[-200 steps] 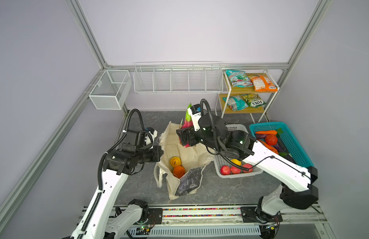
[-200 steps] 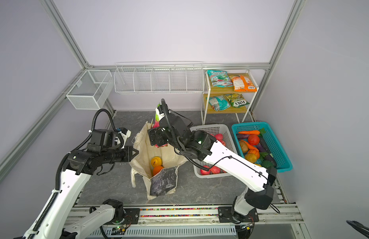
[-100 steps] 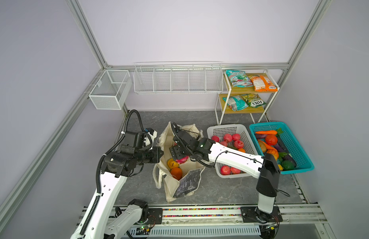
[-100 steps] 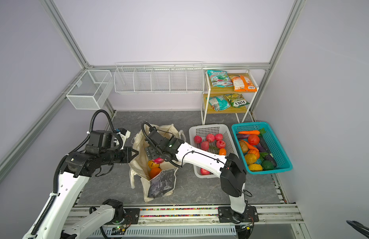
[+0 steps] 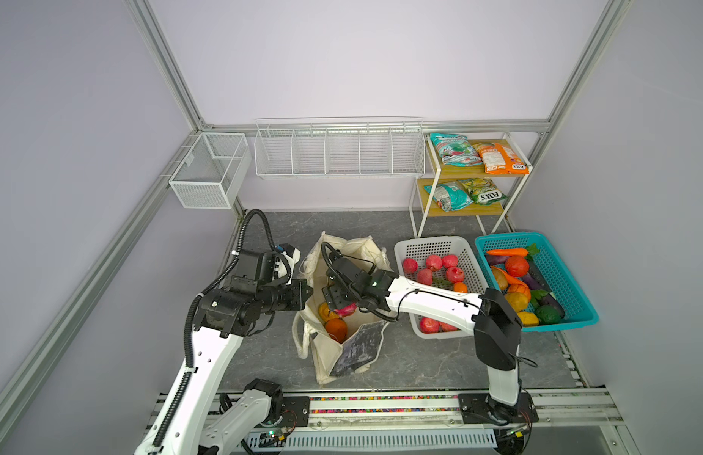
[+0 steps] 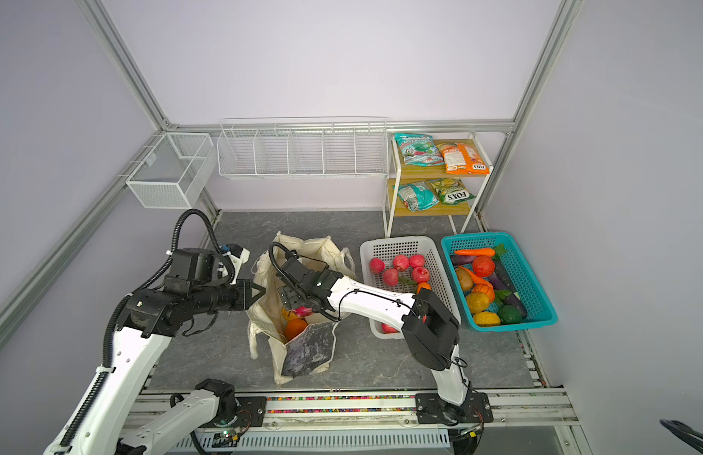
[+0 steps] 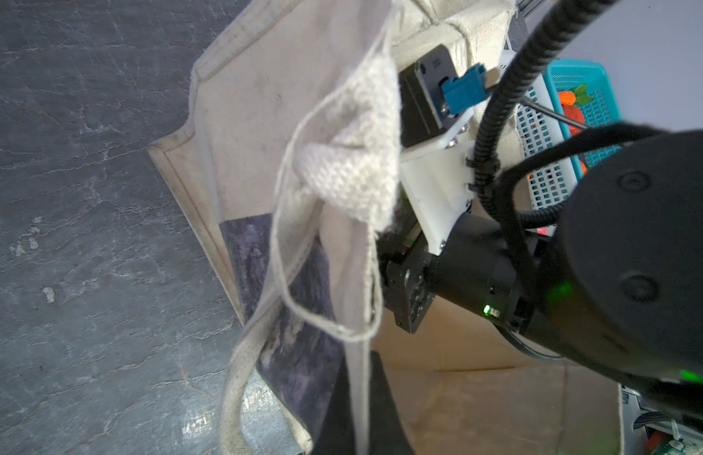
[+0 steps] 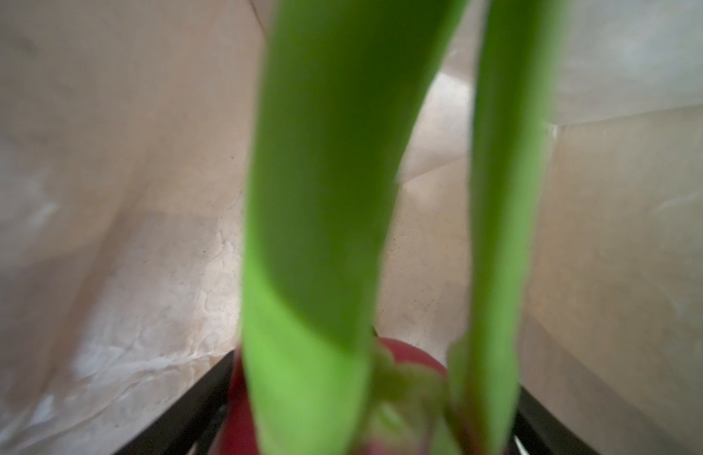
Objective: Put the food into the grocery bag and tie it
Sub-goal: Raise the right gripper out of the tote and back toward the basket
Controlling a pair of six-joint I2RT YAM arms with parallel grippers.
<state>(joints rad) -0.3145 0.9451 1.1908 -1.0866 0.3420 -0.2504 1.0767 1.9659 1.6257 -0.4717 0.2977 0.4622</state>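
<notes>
We see the grocery bag (image 5: 324,356) standing open on the grey tabletop (image 5: 420,362). Our left gripper (image 5: 305,293) is clenched on the bag's left rim, and the left wrist view shows cream fabric pinched between its fingers (image 7: 385,409). Our right gripper (image 5: 336,300) reaches into the bag's mouth and grasps the dragon fruit (image 5: 346,309), whose green tips fill the right wrist view (image 8: 318,220). Inside the bag, close by that fruit, lie the large orange (image 5: 336,327) and the bumpy yellow-orange fruit (image 5: 325,311). A white basket (image 5: 436,246) sits just right of the bag.
</notes>
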